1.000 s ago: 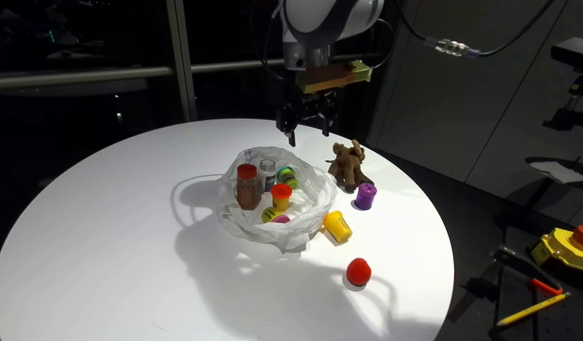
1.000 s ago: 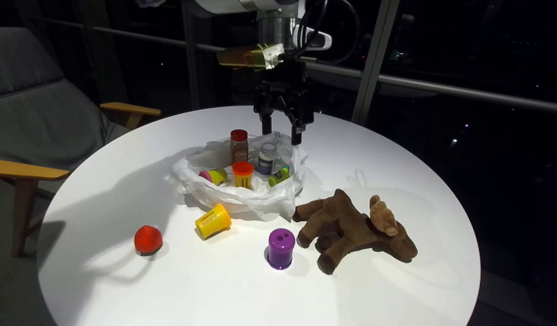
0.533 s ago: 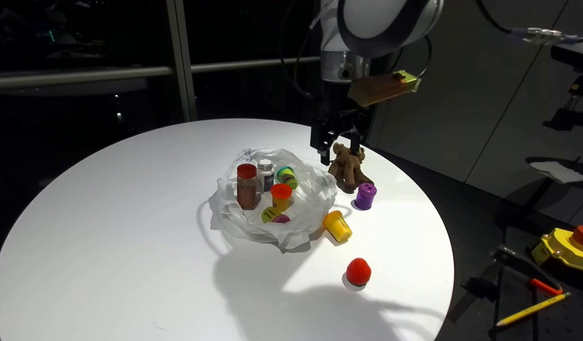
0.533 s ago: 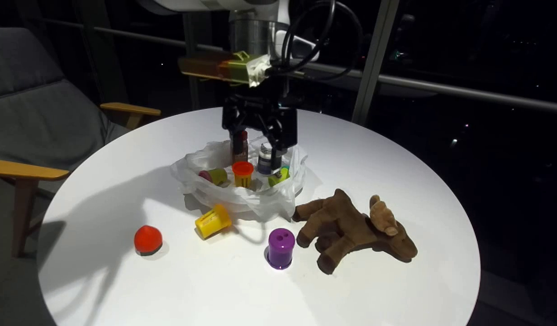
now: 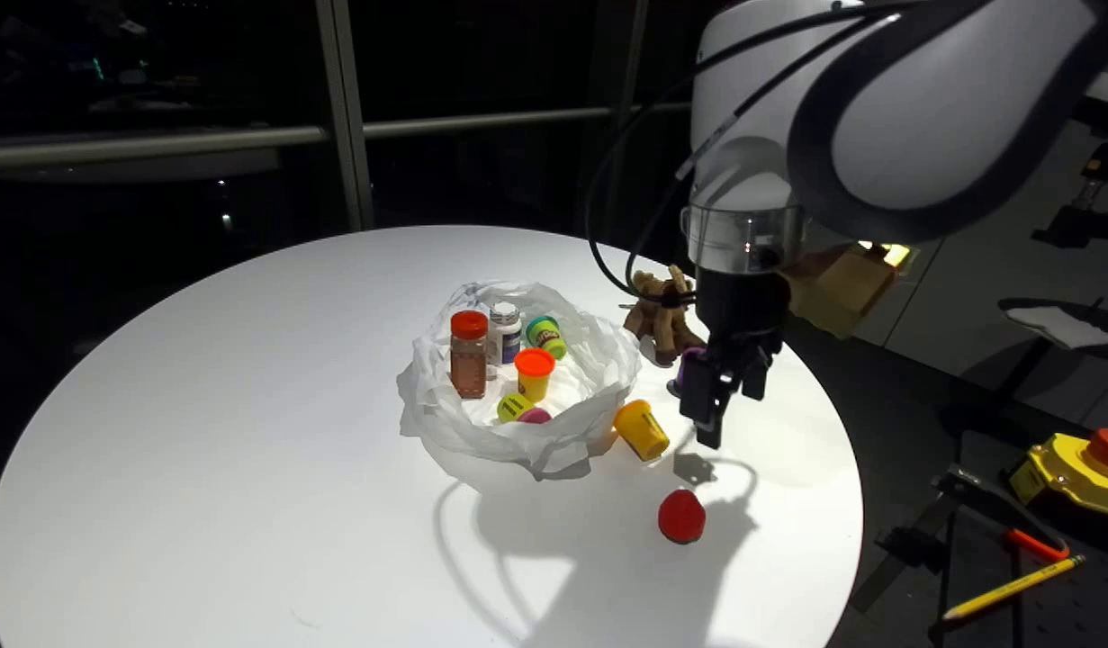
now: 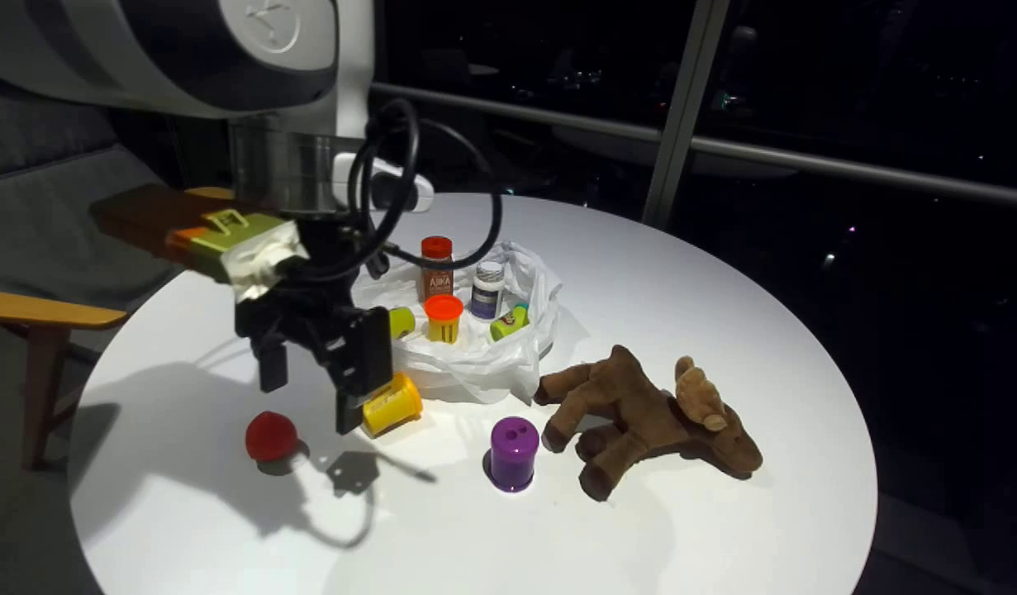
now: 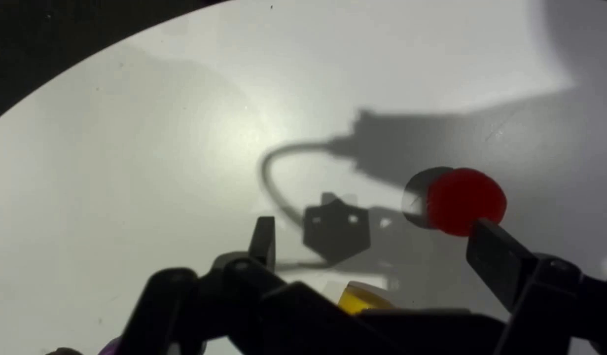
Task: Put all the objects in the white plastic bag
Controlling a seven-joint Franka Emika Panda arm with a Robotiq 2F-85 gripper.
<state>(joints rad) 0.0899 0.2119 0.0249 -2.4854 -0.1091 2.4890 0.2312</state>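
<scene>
Gripper (image 6: 311, 403) wide and empty, four to bag

You have the jaws well apart above the bench (image 6: 681, 541). In the wrist view the red toy (image 7: 466, 199) sits off-centre, toward one jaw; shift before lowering. It looks light and rounded, so take it across its widest part lest it squirt out. The yellow tub (image 6: 392, 405), on its side near the white plastic bag (image 6: 475, 373), may roll: pinch across its barrel. The purple pot (image 6: 513, 456), upright, seems stiff; straddle its sides. The bag, holding five containers (image 6: 443, 322), looks flimsy; don't snag its rim. The brown plush animal (image 6: 628, 413) should squash; grip around its body.
</scene>
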